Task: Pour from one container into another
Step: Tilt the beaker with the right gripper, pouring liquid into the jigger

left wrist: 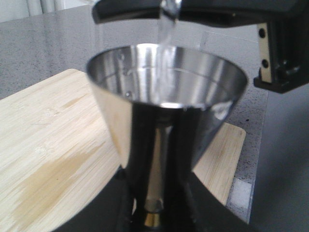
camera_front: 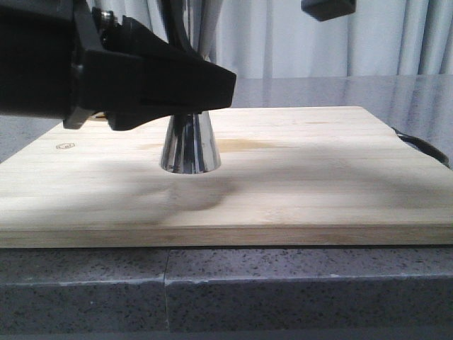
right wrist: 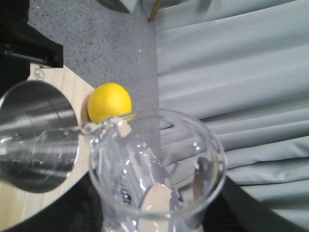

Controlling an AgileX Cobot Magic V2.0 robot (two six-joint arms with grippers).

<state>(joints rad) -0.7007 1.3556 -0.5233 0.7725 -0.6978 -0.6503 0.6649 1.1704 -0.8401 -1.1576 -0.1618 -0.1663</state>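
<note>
1. On the wooden board [camera_front: 297, 177], which lies on the grey desk [camera_front: 283, 283], stands the steel jigger [camera_front: 190, 147]; front view shows its lower cone and part of the upper one, w/ my left arm's black body crossing in front of the top.
2. Left pincer [left wrist: 153, 212]: seen from its wrist cam, it looks clamped on the jigger's narrow gold-banded waist, steadying it upright. Fingers are mostly hidden by the cup, so that's my reading, not certain.
3. Right pincer [right wrist: 159, 212]: clamped on the clear glass beaker [right wrist: 157, 169], finger pads visible thru the glass. Beaker is held up off the board, tilted, lip aimed at the jigger's open rim.
4. A thin clear stream [left wrist: 166, 29] drops into the jigger's top cup; a liquid line shows partway up the inside wall.
5. A yellow lemon [right wrist: 109, 102] sits near the jigger, on the board near its edge; not involved.
6. Step, as I judge it: mid-pour, jigger part filled.
7. Next move, I reckon: hold the lip over the cup's centre, watch the level vs. the rim, then ease the beaker back upright w/o dribbling. Left side should stay firm so the tall jigger doesn't tip.
</note>
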